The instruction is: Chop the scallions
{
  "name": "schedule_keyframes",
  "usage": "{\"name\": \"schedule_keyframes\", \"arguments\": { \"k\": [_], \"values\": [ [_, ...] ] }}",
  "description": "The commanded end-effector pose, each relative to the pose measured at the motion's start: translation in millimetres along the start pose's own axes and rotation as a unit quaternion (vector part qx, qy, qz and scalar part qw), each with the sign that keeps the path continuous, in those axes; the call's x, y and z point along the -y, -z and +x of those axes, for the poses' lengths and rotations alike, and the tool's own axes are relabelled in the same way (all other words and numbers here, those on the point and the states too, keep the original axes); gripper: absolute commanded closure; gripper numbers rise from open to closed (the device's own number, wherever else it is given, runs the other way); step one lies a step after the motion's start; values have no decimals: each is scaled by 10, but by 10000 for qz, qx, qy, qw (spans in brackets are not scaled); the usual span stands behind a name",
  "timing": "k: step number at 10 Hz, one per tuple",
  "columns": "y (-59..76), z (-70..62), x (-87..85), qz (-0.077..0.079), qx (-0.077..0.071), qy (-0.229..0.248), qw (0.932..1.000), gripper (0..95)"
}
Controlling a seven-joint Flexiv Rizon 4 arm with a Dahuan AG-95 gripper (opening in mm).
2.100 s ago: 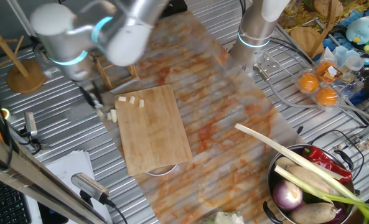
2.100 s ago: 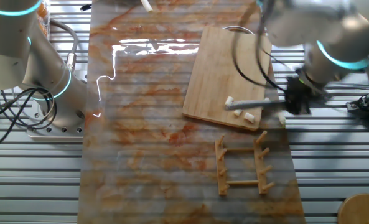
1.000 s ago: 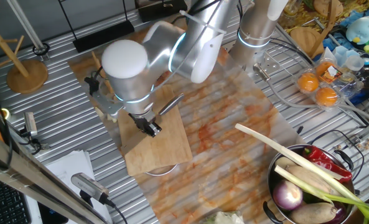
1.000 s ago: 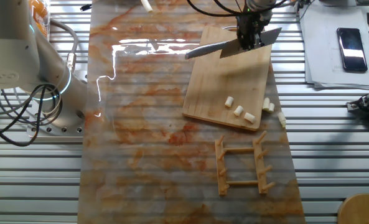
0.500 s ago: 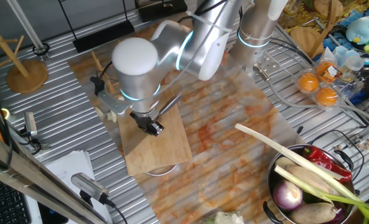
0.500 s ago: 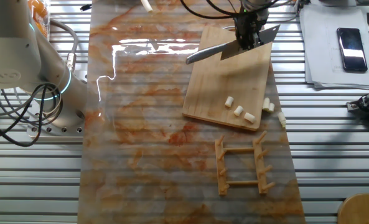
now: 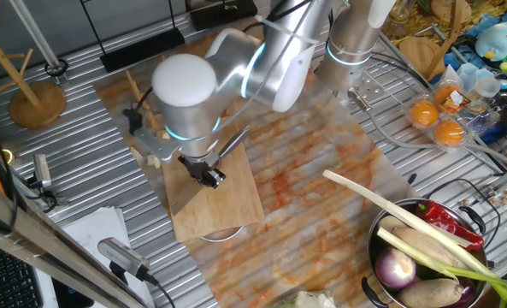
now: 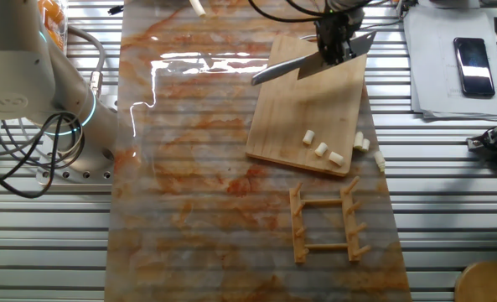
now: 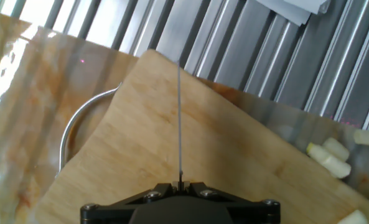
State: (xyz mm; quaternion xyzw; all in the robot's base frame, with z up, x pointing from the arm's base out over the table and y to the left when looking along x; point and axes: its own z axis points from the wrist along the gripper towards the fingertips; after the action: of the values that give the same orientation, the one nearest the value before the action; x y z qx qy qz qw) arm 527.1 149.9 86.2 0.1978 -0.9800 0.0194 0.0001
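Several short cream scallion chunks (image 8: 321,149) lie at the near corner of the wooden cutting board (image 8: 302,101); three (image 8: 361,141) sit just off its edge. In the hand view the chunks (image 9: 329,156) show at the right. My gripper (image 8: 336,40) is shut on a knife (image 8: 282,69) and hovers over the board's far end, well away from the chunks, with the blade pointing right. The hand view has the blade (image 9: 179,112) edge-on above the board (image 9: 172,149). In one fixed view my arm hides the chunks, and the gripper (image 7: 203,174) sits above the board (image 7: 223,201).
A wooden rack (image 8: 325,222) lies beside the chunk end of the board. A metal wire handle (image 9: 69,134) shows at the end of the board. A pot (image 7: 381,244) of vegetables with a long green-leaved stalk (image 7: 381,205) stands at the right. A second robot base (image 8: 55,101) stands at the left.
Since two seconds ago my arm has carried the knife from beside the chunks to the far end of the board. Over the last half second it has barely moved.
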Motion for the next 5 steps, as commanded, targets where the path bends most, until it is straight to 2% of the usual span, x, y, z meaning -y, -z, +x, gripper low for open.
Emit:
{"name": "schedule_keyframes", "arguments": {
  "k": [1,3,5],
  "values": [
    [46,24,-25,-3,-95,113,9999,950],
    [87,50,-56,-27,-31,67,10000,950],
    [148,94,-112,4,-71,85,9999,950]
  ]
}}
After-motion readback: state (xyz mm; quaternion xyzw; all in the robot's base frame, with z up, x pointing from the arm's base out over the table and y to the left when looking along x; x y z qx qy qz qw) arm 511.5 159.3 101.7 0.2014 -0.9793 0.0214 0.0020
